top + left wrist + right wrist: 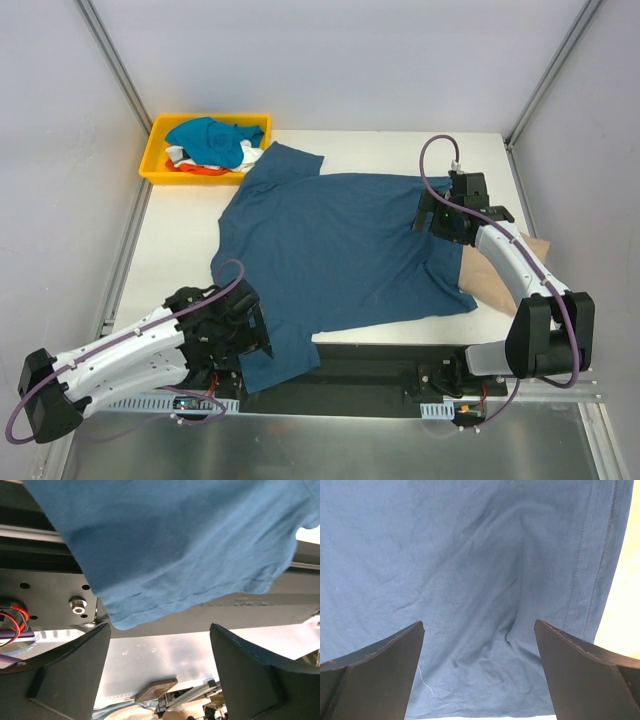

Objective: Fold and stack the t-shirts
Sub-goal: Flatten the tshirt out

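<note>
A large dark teal-blue t-shirt [340, 250] lies spread flat across the middle of the table. One of its sleeves [275, 360] hangs over the near edge. My left gripper [262, 338] sits at that sleeve, open. In the left wrist view the sleeve's hemmed corner [130, 615] lies just beyond the left gripper [160, 627], with nothing between the fingers. My right gripper [432, 222] hovers open over the shirt's right side. The right wrist view shows creased teal cloth [470, 555] below the right gripper [479, 625]. A tan-beige t-shirt [487, 283] lies at the right, partly under the teal one and my right arm.
A yellow tray [160, 175] at the back left holds a bright blue shirt [210, 140], a white one [252, 155] and an orange-red one [205, 170]. A dark mounting plate [370, 370] runs along the near edge. Frame posts stand at the back corners.
</note>
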Tool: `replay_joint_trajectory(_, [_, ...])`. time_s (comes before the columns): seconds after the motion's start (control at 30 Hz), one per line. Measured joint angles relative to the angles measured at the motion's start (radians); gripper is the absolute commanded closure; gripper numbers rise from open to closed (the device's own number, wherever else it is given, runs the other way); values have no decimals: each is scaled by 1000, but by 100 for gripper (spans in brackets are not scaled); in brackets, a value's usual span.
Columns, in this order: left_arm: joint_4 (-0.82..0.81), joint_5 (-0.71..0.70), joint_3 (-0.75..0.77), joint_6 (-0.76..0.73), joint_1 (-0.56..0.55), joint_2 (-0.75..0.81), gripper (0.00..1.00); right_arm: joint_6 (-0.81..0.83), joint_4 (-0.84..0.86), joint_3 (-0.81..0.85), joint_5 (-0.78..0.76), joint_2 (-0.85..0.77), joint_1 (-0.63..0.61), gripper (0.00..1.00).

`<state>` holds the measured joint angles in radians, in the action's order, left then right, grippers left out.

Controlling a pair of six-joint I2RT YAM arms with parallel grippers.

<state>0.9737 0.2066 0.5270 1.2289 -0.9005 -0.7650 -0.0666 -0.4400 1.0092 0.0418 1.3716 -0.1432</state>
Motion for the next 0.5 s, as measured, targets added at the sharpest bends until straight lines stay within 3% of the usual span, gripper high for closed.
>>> replay_joint_trajectory(0.13, [8,1,-19,21,-4,-1,33,0,2,0,3,0,3,3])
replay_joint_trajectory(0.23, [12,5,-27,35,-25,-18,34,0,3,0,4,0,5,3])
replay_joint_trajectory(0.4, [12,27,-29,43,-107,-121,37,0,3,-6,5,0,9,3])
replay_joint_trajectory(0.5, [13,28,-27,44,-147,-195,45,0,3,-6,5,0,10,3])
